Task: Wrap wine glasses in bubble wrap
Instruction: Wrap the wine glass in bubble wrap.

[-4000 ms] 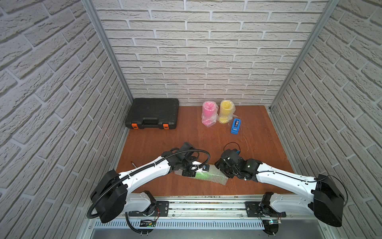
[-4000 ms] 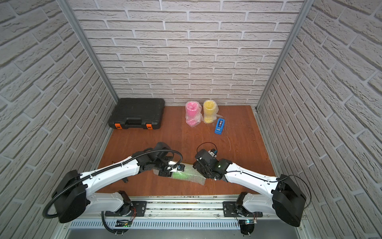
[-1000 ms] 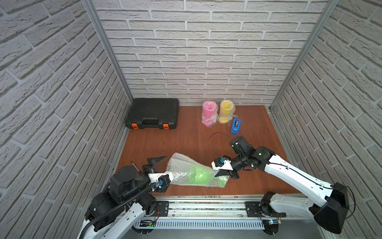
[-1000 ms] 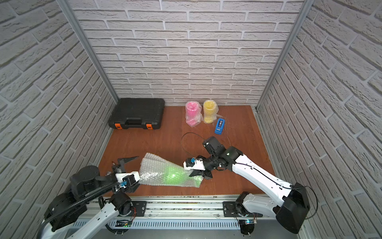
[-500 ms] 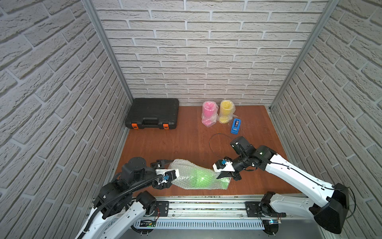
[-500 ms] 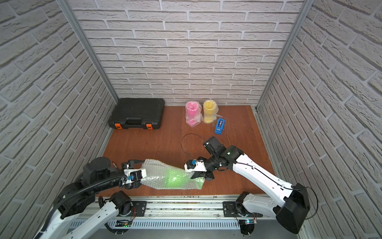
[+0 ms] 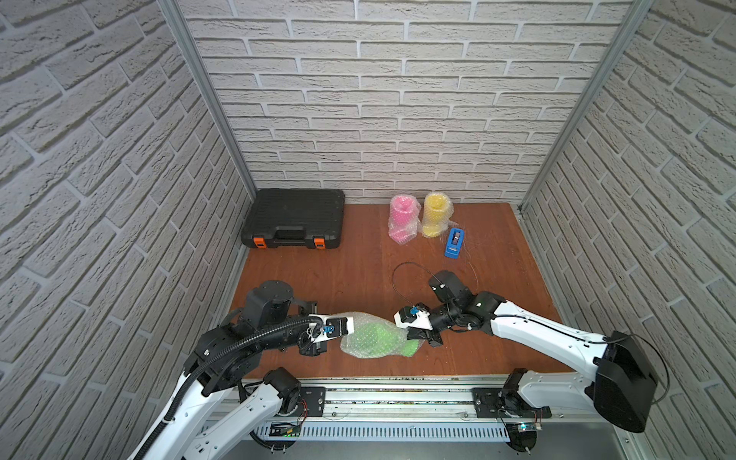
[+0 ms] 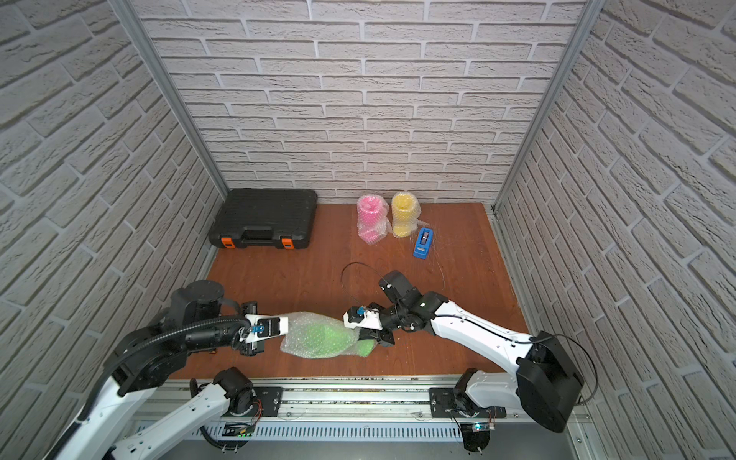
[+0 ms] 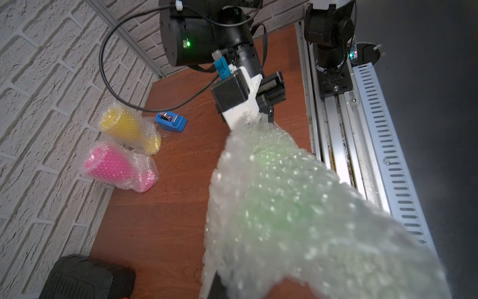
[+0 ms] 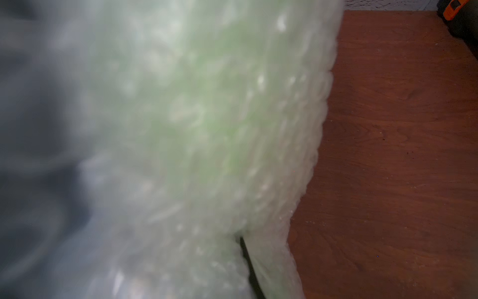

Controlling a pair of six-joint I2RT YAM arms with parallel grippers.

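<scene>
Against brick walls (image 7: 398, 99), the pink goblet (image 7: 403, 219) and yellow goblet (image 7: 436, 215) were seen wrapped. Near the front of the surface (image 7: 358, 271), bubble wrap (image 7: 360, 348) round the green goblet (image 7: 378, 336) was clamped by the left pincer (image 7: 343, 333) and right pincer (image 7: 414, 337), both closed. Its wrapping was judged unfinished.

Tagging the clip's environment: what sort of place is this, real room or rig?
Likely a robot test cell, not a real room: brick-pattern wall panels framed by metal corner posts, a wooden tabletop, and an aluminium mounting rail at its front.

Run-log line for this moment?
wrapping lime green plastic goblet in clear bubble wrap sheet | left gripper jaws shut on wrap | right gripper jaws shut on wrap
</scene>
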